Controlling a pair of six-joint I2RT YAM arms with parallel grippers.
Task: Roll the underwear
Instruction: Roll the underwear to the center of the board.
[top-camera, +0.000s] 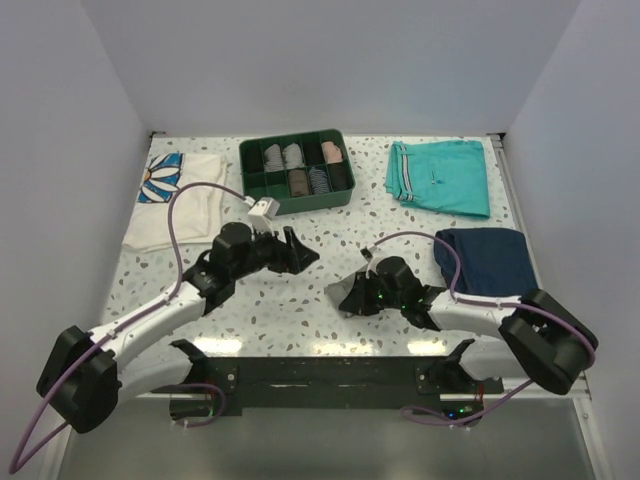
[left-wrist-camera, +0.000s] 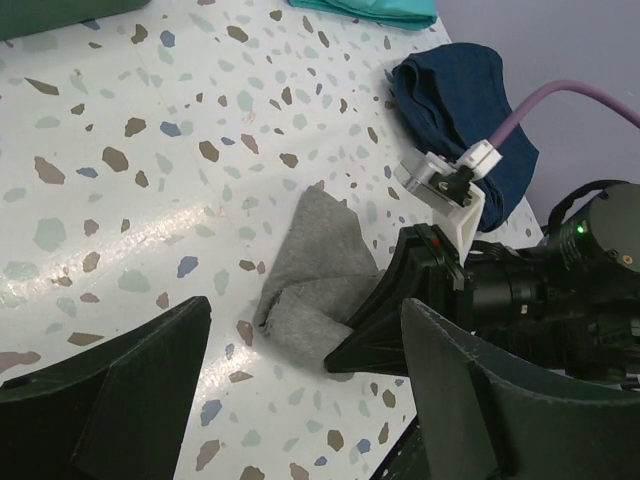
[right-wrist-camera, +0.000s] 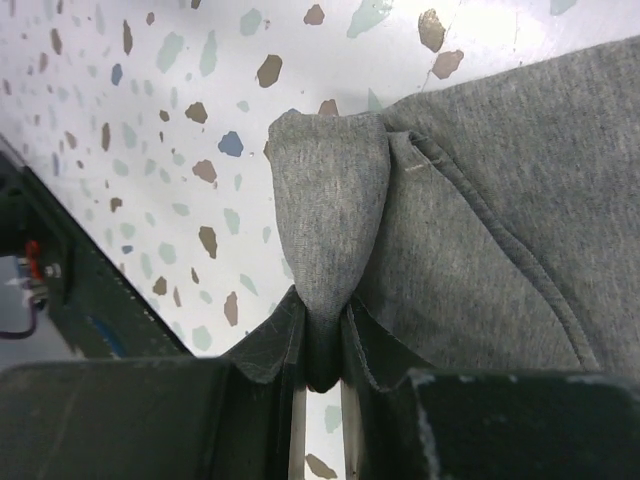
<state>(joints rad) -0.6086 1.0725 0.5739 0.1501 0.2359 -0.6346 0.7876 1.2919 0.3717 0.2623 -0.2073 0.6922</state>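
Observation:
The underwear (top-camera: 345, 296) is a small grey cloth lying partly folded on the speckled table near the front middle. It also shows in the left wrist view (left-wrist-camera: 312, 285) and fills the right wrist view (right-wrist-camera: 480, 230). My right gripper (right-wrist-camera: 325, 340) is shut on a pinched fold of the underwear at its near edge; it shows from above (top-camera: 362, 297). My left gripper (top-camera: 300, 250) is open and empty, hovering left of the underwear; its fingers (left-wrist-camera: 140, 390) frame the left wrist view.
A green divided tray (top-camera: 297, 172) with several rolled garments stands at the back middle. Teal shorts (top-camera: 440, 176) lie back right, a navy folded garment (top-camera: 485, 260) at right, a white daisy-print cloth (top-camera: 180, 195) back left.

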